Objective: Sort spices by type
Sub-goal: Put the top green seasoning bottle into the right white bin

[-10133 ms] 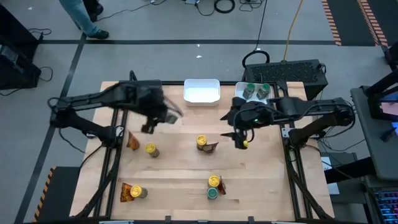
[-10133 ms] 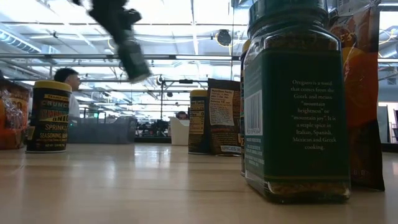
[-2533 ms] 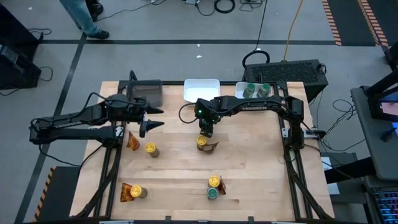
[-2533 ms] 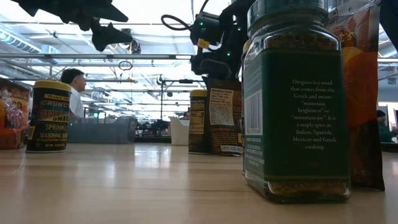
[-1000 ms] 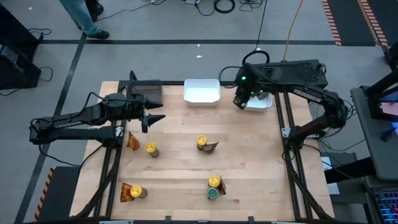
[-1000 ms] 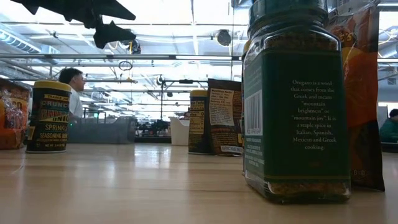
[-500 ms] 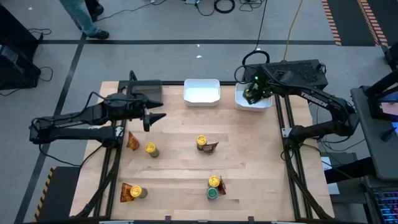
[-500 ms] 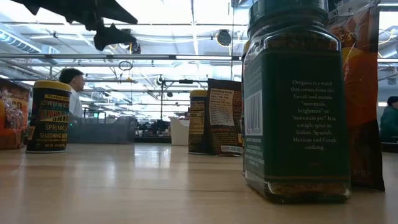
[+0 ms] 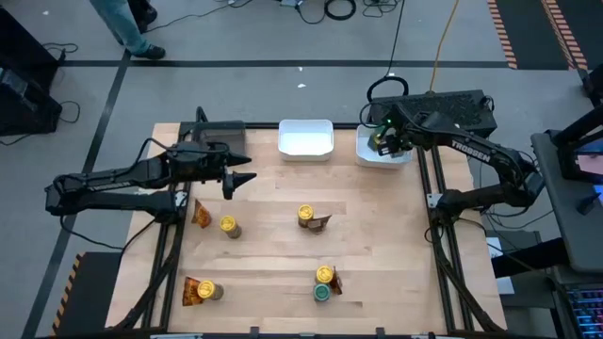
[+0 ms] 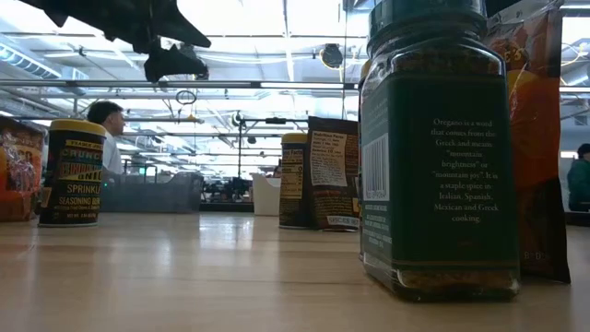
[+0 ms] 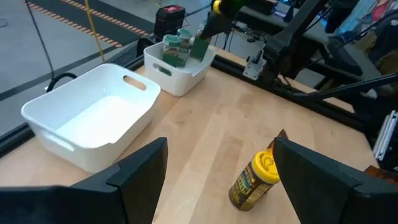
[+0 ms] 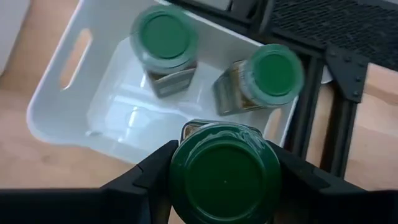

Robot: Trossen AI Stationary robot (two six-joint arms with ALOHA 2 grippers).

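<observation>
Green-lidded jar upright (lid up) in right tool above white tray

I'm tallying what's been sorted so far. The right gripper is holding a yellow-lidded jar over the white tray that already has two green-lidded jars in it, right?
Not quite: the jar held by the right gripper has a green lid, not yellow, as the right wrist view shows. The rest holds: it hangs over the white tray with two green-lidded jars in it.
</observation>
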